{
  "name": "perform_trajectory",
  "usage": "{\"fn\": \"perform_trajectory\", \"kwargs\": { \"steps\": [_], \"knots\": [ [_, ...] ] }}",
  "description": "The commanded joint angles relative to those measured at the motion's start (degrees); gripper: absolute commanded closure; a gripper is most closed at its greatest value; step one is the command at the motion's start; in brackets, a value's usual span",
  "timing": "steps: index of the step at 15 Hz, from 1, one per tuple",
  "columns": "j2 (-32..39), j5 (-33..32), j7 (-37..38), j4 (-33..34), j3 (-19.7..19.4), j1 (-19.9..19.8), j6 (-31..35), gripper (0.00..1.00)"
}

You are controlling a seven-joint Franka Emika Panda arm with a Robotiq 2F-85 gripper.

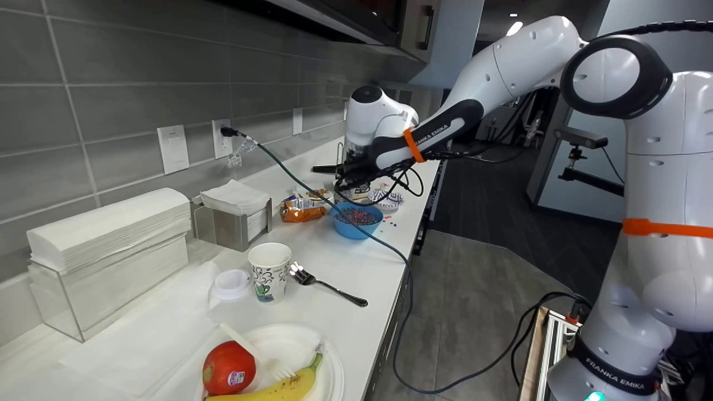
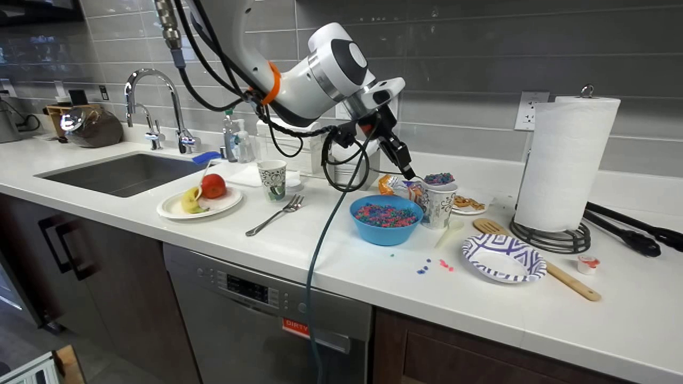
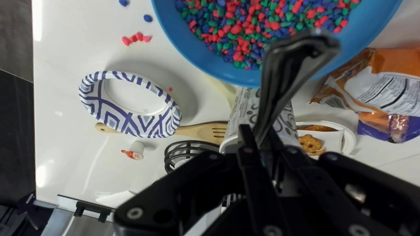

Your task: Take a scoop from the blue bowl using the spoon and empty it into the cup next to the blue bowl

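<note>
Nearest in the wrist view, it's the spoon (image 3: 282,78), long axis slanting up the picture, handle end pointing out over the blue bowl (image 3: 203,59), the claw (image 3: 259,131) clamped tight on that handle. Farther off, the cup (image 2: 438,205) stands upright on the worktop (image 2: 480,298) just beside the bowl, and an exterior view shows what the wrist view doesn't: coloured bits (image 2: 439,178) heaped at its mouth, on spoon or in cup, I can't tell.
</note>
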Motion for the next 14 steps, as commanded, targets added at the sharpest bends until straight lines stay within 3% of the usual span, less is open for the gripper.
{"fn": "perform_trajectory", "kwargs": {
  "steps": [1, 14],
  "knots": [
    [1.2, -1.8, -0.1, 1.9, -1.2, 1.2, -2.0, 0.97],
    [2.9, -5.5, -2.9, 3.7, -1.7, 1.6, -2.9, 0.97]
  ]
}}
